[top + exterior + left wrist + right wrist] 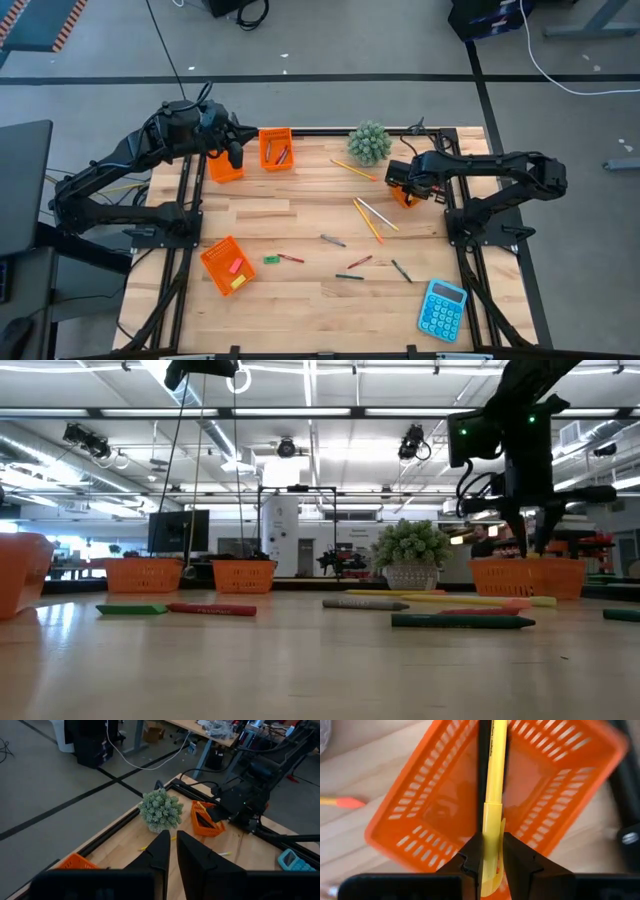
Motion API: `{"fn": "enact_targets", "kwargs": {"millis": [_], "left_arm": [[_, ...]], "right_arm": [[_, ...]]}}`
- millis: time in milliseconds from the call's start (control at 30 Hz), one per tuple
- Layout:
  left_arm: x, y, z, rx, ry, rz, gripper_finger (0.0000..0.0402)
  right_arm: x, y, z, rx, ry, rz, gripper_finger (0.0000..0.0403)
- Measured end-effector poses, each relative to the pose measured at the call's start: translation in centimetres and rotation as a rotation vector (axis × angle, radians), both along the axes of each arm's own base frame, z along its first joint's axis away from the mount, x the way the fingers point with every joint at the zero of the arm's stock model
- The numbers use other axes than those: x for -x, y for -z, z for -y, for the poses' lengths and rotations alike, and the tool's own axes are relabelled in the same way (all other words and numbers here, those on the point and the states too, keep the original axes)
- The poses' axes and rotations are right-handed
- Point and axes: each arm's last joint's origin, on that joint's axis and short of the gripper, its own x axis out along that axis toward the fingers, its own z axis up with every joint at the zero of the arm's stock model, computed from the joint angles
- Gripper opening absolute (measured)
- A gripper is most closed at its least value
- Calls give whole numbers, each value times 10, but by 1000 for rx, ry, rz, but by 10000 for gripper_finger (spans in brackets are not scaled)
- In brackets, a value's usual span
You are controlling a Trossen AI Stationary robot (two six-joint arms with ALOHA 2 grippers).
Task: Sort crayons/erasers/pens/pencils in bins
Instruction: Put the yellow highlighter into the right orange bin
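My right gripper (492, 852) is shut on a long yellow pen (495, 775) above an orange bin (440, 795) at the table's right side (405, 195). My left gripper (173, 857) is shut on nothing, raised above the far-left bin (225, 166). A second far bin (275, 148) holds sticks, and a near-left bin (227, 265) holds erasers. Loose on the wood lie pencils (375, 217), crayons (290, 258) and a green eraser (271, 260). My right gripper pinches the yellow pen between its two fingers near the end with the clip-like tab (493, 827). The fingers come from above, pointing steeply down. The pen reaches out past the fingertips over the bin's inside, lifted clear of the table. Whether its far end touches the bin I cannot tell.
A potted green plant (369, 143) stands at the far edge between the bins. A blue calculator (443, 308) lies at the near right corner. A black frame (470, 240) borders the tabletop. Bare wood lies along the near edge.
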Motion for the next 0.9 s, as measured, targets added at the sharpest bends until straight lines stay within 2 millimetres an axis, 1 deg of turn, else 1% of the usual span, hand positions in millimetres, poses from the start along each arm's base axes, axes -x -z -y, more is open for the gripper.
{"fn": "enact_targets", "kwargs": {"millis": [100, 333, 533, 767, 900], "left_arm": [[0, 0, 0, 0, 0, 0, 38], [0, 0, 0, 0, 0, 0, 30], [0, 0, 0, -1, 1, 0, 35], [0, 0, 0, -2, 1, -1, 30], [0, 0, 0, -2, 1, -1, 26]], "right_arm": [[-2, 3, 0, -4, 0, 27, 67], [8, 16, -1, -39, 25, -12, 67], [10, 26, -3, -56, 24, 13, 67], [9, 31, -2, -47, 22, 44, 67], [9, 31, -2, -47, 27, 46, 77]]}}
